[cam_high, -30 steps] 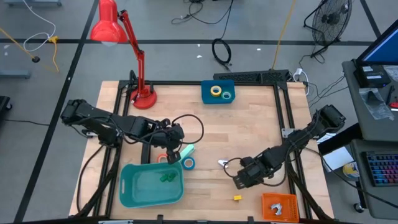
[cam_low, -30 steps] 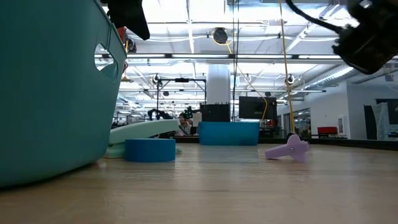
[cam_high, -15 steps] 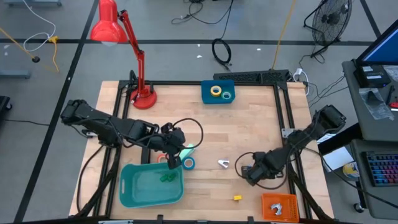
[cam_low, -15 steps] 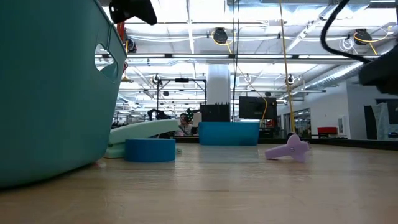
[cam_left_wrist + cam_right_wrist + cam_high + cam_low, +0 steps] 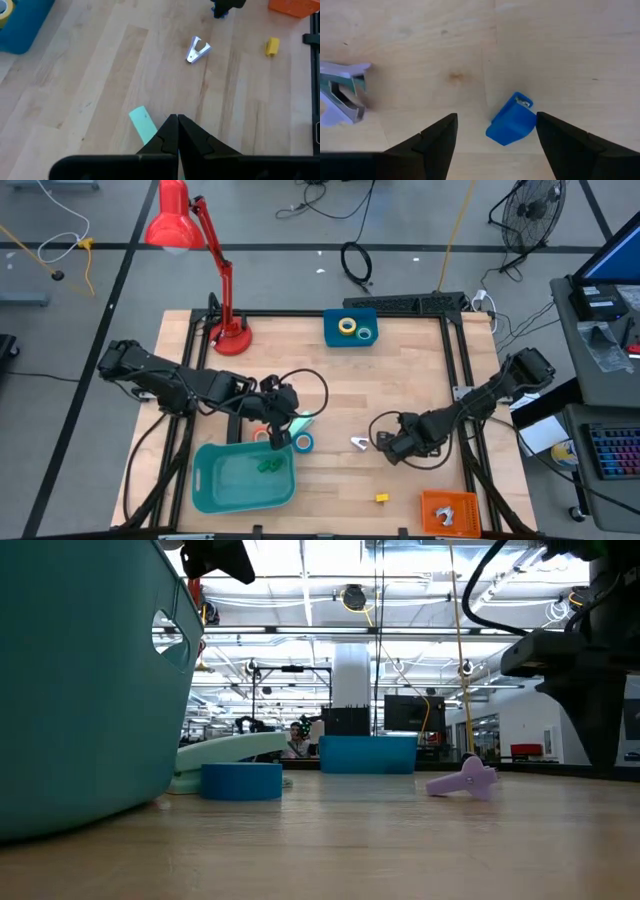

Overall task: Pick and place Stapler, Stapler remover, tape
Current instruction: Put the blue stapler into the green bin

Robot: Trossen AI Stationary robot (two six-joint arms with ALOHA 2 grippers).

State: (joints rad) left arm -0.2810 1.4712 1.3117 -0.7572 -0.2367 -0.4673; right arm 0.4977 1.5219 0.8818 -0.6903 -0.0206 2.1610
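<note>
The pale purple staple remover (image 5: 358, 443) lies on the wood near the table's middle. My right gripper (image 5: 496, 117) hangs open just to its right, its fingers either side of a small blue block (image 5: 512, 120) without touching it. My left gripper (image 5: 279, 432) is shut on nothing above the far rim of the teal basket (image 5: 215, 480). Under it lie an orange tape roll (image 5: 262, 435), a blue tape roll (image 5: 241, 780) and a mint-green stapler (image 5: 144, 125). Yellow tape (image 5: 347, 326) and green tape (image 5: 365, 333) sit in a blue tray (image 5: 335, 338).
A red desk lamp stands on its base (image 5: 232, 335) at the far left. An orange holder (image 5: 448, 510) and a small yellow cube (image 5: 381, 498) lie near the front right. A green thing (image 5: 266, 465) lies in the basket. Bare wood stretches between the tray and the remover.
My right gripper has gone down and toward the table's far side, closer to the staple remover, and has rolled about its wrist. The things on the table have stayed where they were.
</note>
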